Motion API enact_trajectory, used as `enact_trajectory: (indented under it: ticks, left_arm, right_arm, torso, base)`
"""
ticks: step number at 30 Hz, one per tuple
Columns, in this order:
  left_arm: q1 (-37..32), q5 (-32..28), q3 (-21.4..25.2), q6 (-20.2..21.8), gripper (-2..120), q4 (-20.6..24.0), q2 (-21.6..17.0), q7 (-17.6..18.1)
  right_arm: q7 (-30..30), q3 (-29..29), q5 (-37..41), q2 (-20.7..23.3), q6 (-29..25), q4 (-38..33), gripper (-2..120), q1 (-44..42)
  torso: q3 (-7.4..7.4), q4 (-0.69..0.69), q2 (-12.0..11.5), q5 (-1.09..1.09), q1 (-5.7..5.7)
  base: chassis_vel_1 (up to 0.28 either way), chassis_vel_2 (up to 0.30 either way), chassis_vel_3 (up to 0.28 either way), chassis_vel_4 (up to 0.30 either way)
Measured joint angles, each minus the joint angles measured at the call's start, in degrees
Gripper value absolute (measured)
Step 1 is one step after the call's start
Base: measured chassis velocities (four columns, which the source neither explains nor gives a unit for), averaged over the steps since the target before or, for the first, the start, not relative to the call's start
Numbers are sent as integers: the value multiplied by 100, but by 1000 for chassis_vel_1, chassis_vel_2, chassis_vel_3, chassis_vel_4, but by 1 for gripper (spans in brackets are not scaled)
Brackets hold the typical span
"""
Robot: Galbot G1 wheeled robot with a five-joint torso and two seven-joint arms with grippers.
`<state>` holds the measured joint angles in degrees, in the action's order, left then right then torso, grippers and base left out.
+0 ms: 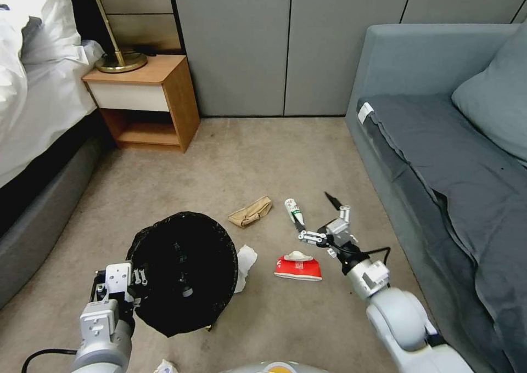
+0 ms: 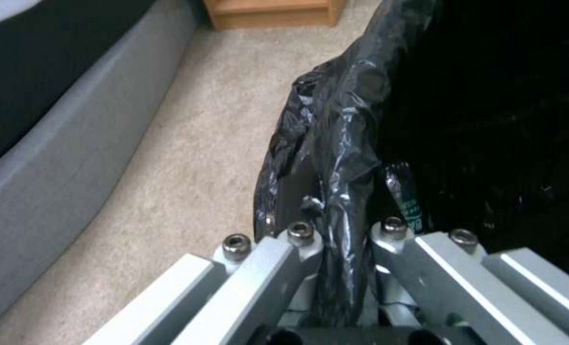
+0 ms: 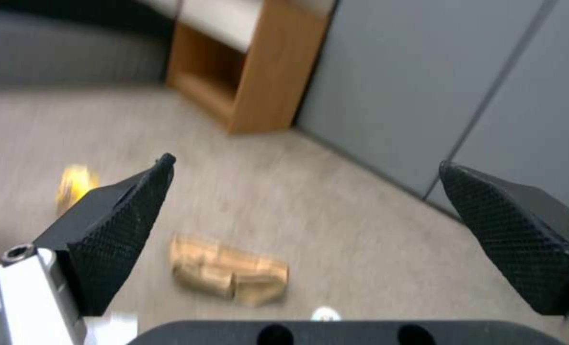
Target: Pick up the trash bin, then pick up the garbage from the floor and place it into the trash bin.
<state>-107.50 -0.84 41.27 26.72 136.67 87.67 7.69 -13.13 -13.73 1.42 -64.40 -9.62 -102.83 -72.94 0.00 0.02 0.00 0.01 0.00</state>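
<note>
The trash bin (image 1: pixel 184 269), lined with a crinkled black bag, hangs tilted above the carpet. My left gripper (image 1: pixel 134 278) is shut on its rim, and the left wrist view shows the fingers pinching the liner fold (image 2: pixel 343 225). Garbage lies on the floor: a crumpled brown paper bag (image 1: pixel 251 211), a small white bottle (image 1: pixel 293 211), a white tissue (image 1: pixel 246 260) and a red-white packet (image 1: pixel 298 267). My right gripper (image 1: pixel 315 213) is open and empty just right of the bottle. Its wrist view shows the paper bag (image 3: pixel 230 275) between the spread pads (image 3: pixel 115 239) and a yellow wrapper (image 3: pixel 73 184) farther off.
A grey sofa (image 1: pixel 439 159) runs along the right side. On the left are a bed (image 1: pixel 33 115) and a wooden nightstand (image 1: pixel 148 104) with a brass lamp (image 1: pixel 118 60). Grey wall panels close the back. A white scrap (image 1: pixel 164 366) lies near my base.
</note>
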Motion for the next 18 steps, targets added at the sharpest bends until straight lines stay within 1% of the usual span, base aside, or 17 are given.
enact_trajectory:
  ticks: [1,2,4,5,6,8,9,10,12,13,15,16,18]
  left_arm:
    - [19,-12,23,6,0,-37,0,0]
    - [19,-12,23,6,0,-37,0,0]
    - [41,-18,32,12,0,-71,3,-2]
    - [71,-20,34,21,0,-109,14,-2]
    - [71,-20,34,21,0,-109,14,-2]
    - [106,-14,11,31,0,-158,49,-4]
    - [114,-1,-8,32,0,-185,67,-4]
    - [114,-1,-8,32,0,-185,67,-4]
    - [117,19,-16,33,0,-211,76,-4]
    - [117,19,-16,33,0,-211,76,-4]
    - [106,36,-14,33,0,-217,78,-1]
    - [106,36,-14,33,0,-217,78,-1]
    - [91,49,-12,33,0,-217,78,2]
  right_arm:
    - [-69,148,-31,156,24,209,100,194]
    - [-69,148,-31,156,24,209,100,194]
    - [-163,343,-76,310,35,481,100,437]
    - [-271,536,-142,433,37,774,100,673]
    - [-271,536,-142,433,37,774,100,673]
    - [-628,784,-336,571,67,1300,100,1048]
    - [-869,861,-544,574,30,1597,100,1235]
    - [-869,861,-544,574,30,1597,100,1235]
    - [-1159,937,-876,528,-130,1953,100,1459]
    - [-1159,937,-876,528,-130,1953,100,1459]
    - [-1528,953,-1330,421,-362,2311,100,1636]
    - [-1528,953,-1330,421,-362,2311,100,1636]
    - [-1730,943,-1703,257,-607,2706,100,1751]
  torso:
    - [0,-1,0,-1,0]
    - [0,-1,0,-1,0]
    - [0,0,0,-1,0]
    - [0,-1,0,0,0]
    - [0,-1,0,0,0]
    - [0,-2,0,-1,0]
    - [0,-2,0,0,0]
    - [0,-2,0,0,0]
    - [1,-2,0,0,0]
    - [1,-2,0,0,0]
    - [0,-2,0,-1,0]
    - [0,-2,0,-1,0]
    - [0,-1,0,-1,0]
  base:
    - [0,0,0,0]
    - [0,0,0,0]
    - [0,0,0,0]
    - [0,0,0,0]
    - [0,0,0,0]
    - [0,0,0,0]
    - [0,0,0,0]
    - [0,0,0,0]
    - [0,0,0,0]
    - [0,0,0,0]
    - [0,0,0,0]
    - [0,0,0,0]
    - [0,0,0,0]
